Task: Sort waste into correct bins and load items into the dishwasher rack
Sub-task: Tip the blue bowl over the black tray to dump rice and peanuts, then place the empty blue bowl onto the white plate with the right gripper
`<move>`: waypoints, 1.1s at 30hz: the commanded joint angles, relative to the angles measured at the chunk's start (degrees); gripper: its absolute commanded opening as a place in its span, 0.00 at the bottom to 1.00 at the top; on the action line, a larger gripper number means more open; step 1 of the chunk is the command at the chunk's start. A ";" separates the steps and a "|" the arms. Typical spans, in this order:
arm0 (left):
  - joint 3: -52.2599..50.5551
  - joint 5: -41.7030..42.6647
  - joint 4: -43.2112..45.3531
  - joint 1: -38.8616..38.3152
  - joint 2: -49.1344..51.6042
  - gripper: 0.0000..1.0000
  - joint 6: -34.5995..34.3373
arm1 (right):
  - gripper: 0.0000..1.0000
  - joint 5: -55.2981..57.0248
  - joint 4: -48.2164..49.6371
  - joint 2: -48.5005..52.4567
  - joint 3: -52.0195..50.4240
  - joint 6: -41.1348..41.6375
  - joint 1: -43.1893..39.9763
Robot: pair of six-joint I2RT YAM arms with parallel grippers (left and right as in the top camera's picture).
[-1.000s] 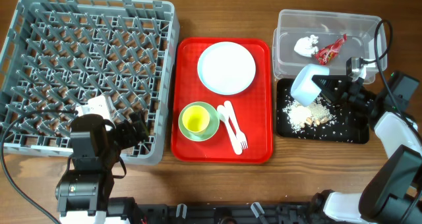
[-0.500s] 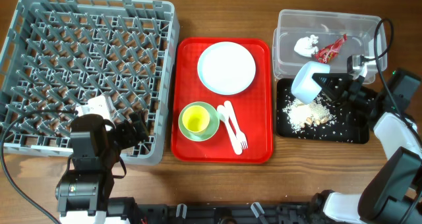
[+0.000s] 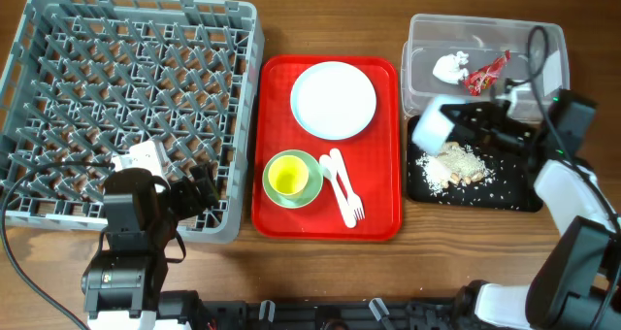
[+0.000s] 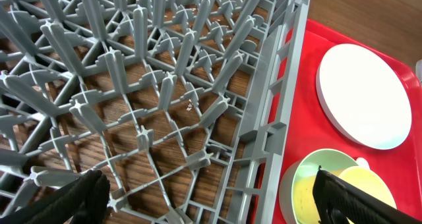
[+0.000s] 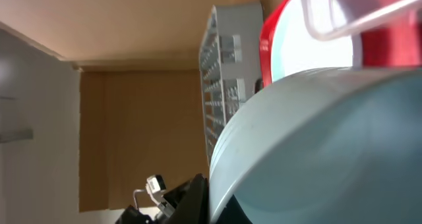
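My right gripper [image 3: 456,124] is shut on the small pale blue bowl [image 3: 432,126], held tipped on its side over the left end of the black tray [image 3: 519,196]; the bowl fills the right wrist view [image 5: 330,145]. Beige crumbs [image 3: 454,165] lie heaped in the black tray. The clear tub [image 3: 427,34] holds the white tissue [image 3: 447,67] and the red wrapper [image 3: 485,74]. The white plate [image 3: 333,99], the green bowl [image 3: 281,196] with the yellow cup [image 3: 288,178] in it, and the white spoon and fork [image 3: 342,186] lie on the red tray. My left gripper [image 4: 204,197] is open over the grey rack's [image 3: 131,87] near right corner.
The red tray [image 3: 388,218] lies between the rack and the two bins. Bare wooden table shows along the front edge and at the far right. The rack holds nothing among its pegs.
My right gripper has carried the blue bowl a little left, toward the left end of the black tray. The left arm has not moved.
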 commanded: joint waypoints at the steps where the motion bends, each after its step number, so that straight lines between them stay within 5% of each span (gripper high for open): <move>1: 1.11 -0.55 0.20 0.24 -0.04 1.00 0.33 | 0.05 5.22 0.33 -2.60 2.23 2.78 6.95; 11: 1.11 -0.57 0.17 0.24 -0.04 1.00 0.33 | 0.05 20.55 -2.64 -3.65 7.56 2.36 25.38; 21: 1.11 -0.57 0.20 0.24 -0.04 1.00 0.33 | 0.05 51.39 -36.06 -3.63 23.85 -26.49 32.44; 28: 1.11 -0.57 0.20 0.24 -0.04 1.00 0.33 | 0.05 60.65 -31.41 -3.45 26.95 -50.07 40.22; 33: 1.11 -0.55 0.17 0.24 -0.04 1.00 0.33 | 0.04 66.86 -23.43 1.49 26.95 -53.88 47.69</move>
